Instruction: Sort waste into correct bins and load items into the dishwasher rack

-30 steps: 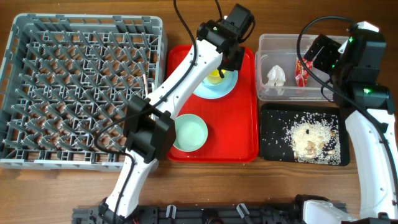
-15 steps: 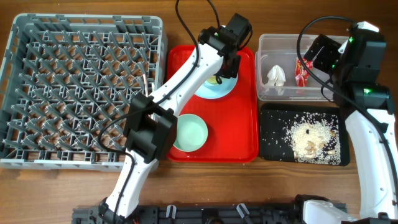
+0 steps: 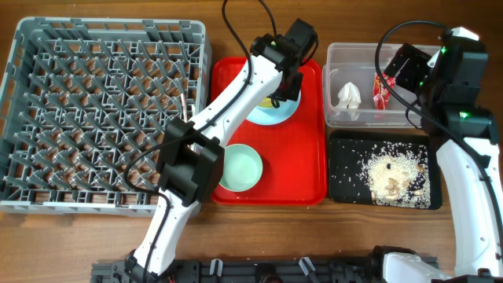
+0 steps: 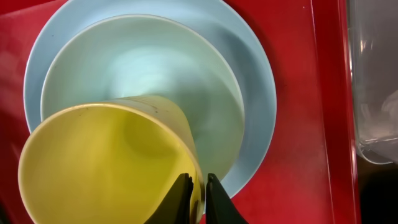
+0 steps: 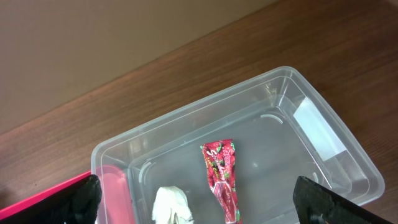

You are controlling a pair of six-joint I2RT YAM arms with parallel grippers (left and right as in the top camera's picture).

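Observation:
My left gripper (image 4: 198,194) is shut on the rim of the small yellow cup (image 4: 93,165), one finger inside and one outside. The cup is tilted over the light blue bowl (image 4: 155,74), which sits on the light blue plate (image 4: 255,93). In the overhead view this gripper (image 3: 280,89) hides most of the cup above the plate (image 3: 267,114). The pale green bowl (image 3: 240,167) is on the red tray. My right gripper (image 5: 202,202) is open and empty above the clear tub (image 5: 311,118), which holds the napkin (image 5: 172,205) and red wrapper (image 5: 221,177). I do not see the spoon or fork.
The grey dishwasher rack (image 3: 102,110) fills the left side. The red serving tray (image 3: 306,165) lies in the middle. The clear tub (image 3: 338,51) stands at the back right. The black tray (image 3: 344,185) in front of it holds rice scraps (image 3: 393,173).
The left gripper has shifted a little to the left and down over the cup, so less of the cup shows from overhead. The right arm has not moved.

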